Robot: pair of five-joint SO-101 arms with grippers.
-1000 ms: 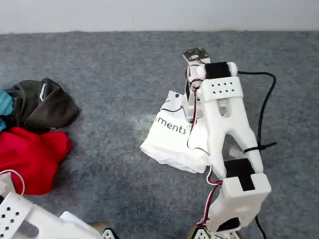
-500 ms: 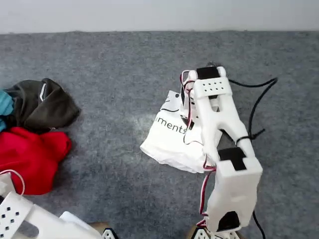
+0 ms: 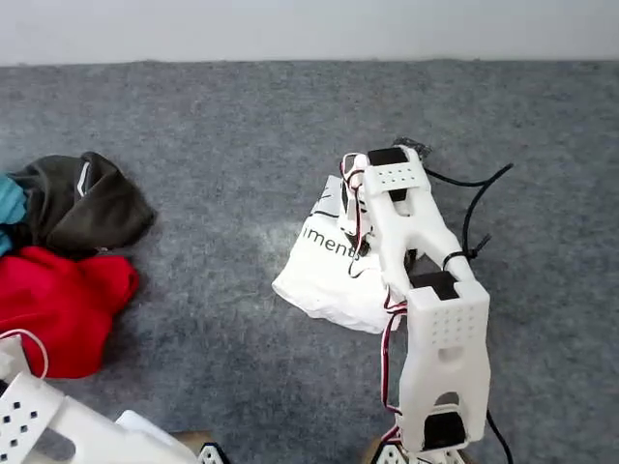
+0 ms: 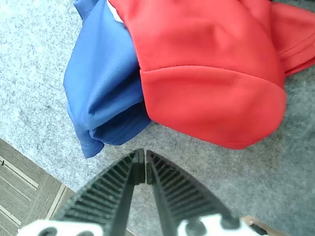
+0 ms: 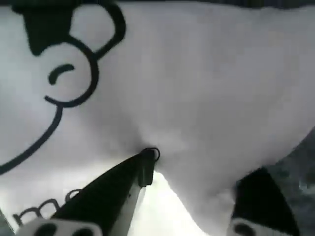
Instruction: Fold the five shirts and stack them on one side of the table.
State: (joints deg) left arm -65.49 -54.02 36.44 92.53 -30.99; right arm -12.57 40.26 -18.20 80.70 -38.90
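Observation:
A crumpled white shirt (image 3: 324,275) with black print lies mid-table. My right arm (image 3: 426,251) bends over it. In the right wrist view my right gripper (image 5: 202,172) is open, and both fingertips (image 5: 146,158) press down into the white shirt (image 5: 197,73). A red shirt (image 3: 58,300), a dark shirt (image 3: 82,203) and a bit of teal-blue shirt (image 3: 8,203) are heaped at the left edge. My left gripper (image 4: 145,167) is shut and empty, hovering just off the red shirt (image 4: 206,73) and the blue shirt (image 4: 103,88).
Grey carpet (image 3: 213,145) covers the table, with open room at the back and between the heap and the white shirt. My left arm's base (image 3: 39,425) sits at the near edge, left of the middle. Wooden floor (image 4: 24,196) shows past the carpet's edge.
My right arm has drawn back from beyond the white shirt's far edge and come down onto the shirt. The shirts and the left arm have not moved.

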